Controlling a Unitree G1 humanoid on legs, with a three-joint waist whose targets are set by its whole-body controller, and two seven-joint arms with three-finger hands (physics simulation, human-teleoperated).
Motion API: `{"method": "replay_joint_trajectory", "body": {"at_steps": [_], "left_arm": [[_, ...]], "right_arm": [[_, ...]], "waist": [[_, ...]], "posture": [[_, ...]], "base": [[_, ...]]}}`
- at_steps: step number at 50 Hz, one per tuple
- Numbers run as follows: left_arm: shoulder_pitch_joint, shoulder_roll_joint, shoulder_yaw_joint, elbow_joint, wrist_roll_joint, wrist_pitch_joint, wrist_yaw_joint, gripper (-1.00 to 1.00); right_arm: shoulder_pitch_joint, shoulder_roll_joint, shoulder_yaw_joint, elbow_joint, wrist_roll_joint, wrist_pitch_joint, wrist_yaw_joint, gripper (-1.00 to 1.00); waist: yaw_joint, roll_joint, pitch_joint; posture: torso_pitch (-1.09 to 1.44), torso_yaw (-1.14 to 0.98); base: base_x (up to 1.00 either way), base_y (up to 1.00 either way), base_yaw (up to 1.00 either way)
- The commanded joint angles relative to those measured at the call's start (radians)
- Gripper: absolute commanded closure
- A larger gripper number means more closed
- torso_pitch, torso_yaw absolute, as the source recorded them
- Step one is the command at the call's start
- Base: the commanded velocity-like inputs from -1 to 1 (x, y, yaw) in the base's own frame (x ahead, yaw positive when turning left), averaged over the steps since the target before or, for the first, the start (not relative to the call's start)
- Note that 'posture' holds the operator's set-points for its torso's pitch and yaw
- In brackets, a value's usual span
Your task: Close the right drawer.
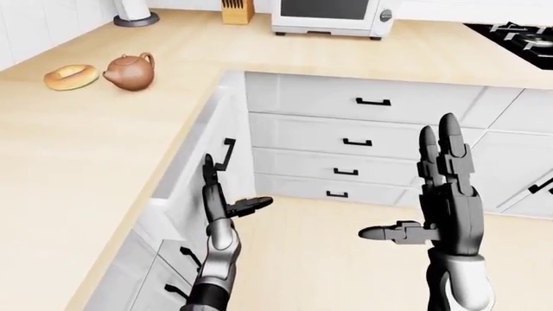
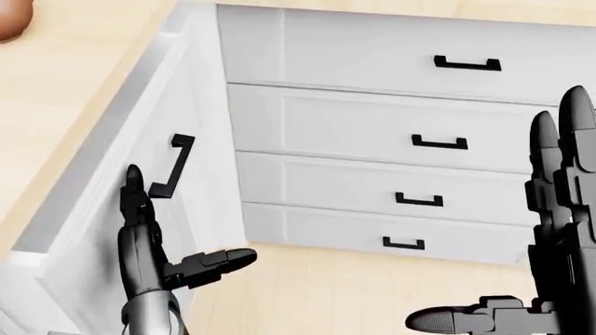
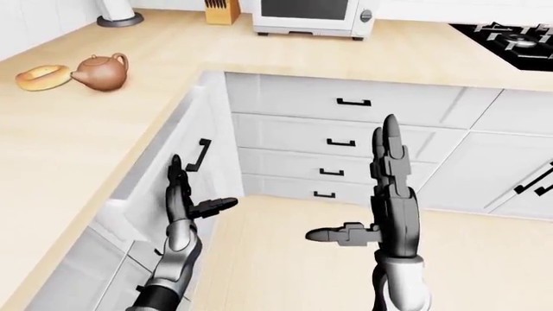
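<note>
The white drawer with a black bar handle is standing pulled out from the left run of cabinets, just beside the corner, under the pale wooden countertop. The robot's left hand is hovering right at the drawer's face, fingers straight and close together and thumb jutting right. The right hand is standing upright and well apart over the wooden floor, fingers straight and gripping nothing, while a brown clay teapot is sitting far left beside a bagel.
</note>
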Motion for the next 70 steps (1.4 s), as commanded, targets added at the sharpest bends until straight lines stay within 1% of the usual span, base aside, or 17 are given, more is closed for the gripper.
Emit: {"method": "replay_joint_trajectory", "body": {"at_steps": [1, 10, 33, 49, 54, 59, 70], "left_arm": [[-0.017, 0.018, 0.037, -0.040, -0.015, -0.030, 0.054, -1.00], [-0.036, 0.043, 0.060, -0.016, -0.049, -0.036, 0.057, -1.00], [-0.044, 0.072, 0.084, -0.008, -0.087, -0.034, 0.069, -1.00], [-0.072, 0.098, 0.103, 0.035, -0.118, -0.045, 0.077, -1.00], [-0.083, 0.114, 0.117, 0.055, -0.138, -0.050, 0.080, -1.00], [-0.079, 0.139, 0.140, 0.019, -0.178, -0.022, 0.085, -1.00], [-0.075, 0.167, 0.159, -0.001, -0.212, -0.007, 0.095, -1.00]], "right_arm": [[-0.014, -0.005, -0.002, -0.040, 0.006, -0.023, -0.004, -1.00], [-0.017, -0.006, -0.004, -0.039, 0.006, -0.022, -0.004, -1.00], [-0.016, -0.006, 0.002, -0.025, 0.001, -0.031, -0.007, -1.00], [-0.015, -0.006, 0.003, -0.026, 0.000, -0.030, -0.007, -1.00], [-0.016, -0.006, 0.003, -0.023, 0.000, -0.032, -0.006, -1.00], [-0.017, -0.006, 0.004, -0.026, 0.000, -0.029, -0.006, -1.00], [-0.017, -0.005, 0.006, -0.021, -0.003, -0.032, -0.007, -1.00]], "waist": [[0.009, -0.003, -0.019], [0.009, -0.002, -0.018], [0.008, 0.001, -0.019], [0.008, 0.003, -0.018], [0.008, 0.004, -0.018], [0.006, 0.005, -0.018], [0.000, 0.008, -0.017]], "posture": [[0.00, 0.00], [0.00, 0.00], [0.00, 0.00], [0.00, 0.00], [0.00, 0.00], [0.00, 0.00], [0.00, 0.00]], "base": [[0.00, 0.00, 0.00], [0.00, 0.00, 0.00], [0.00, 0.00, 0.00], [0.00, 0.00, 0.00], [0.00, 0.00, 0.00], [0.00, 0.00, 0.00], [0.00, 0.00, 0.00]]}}
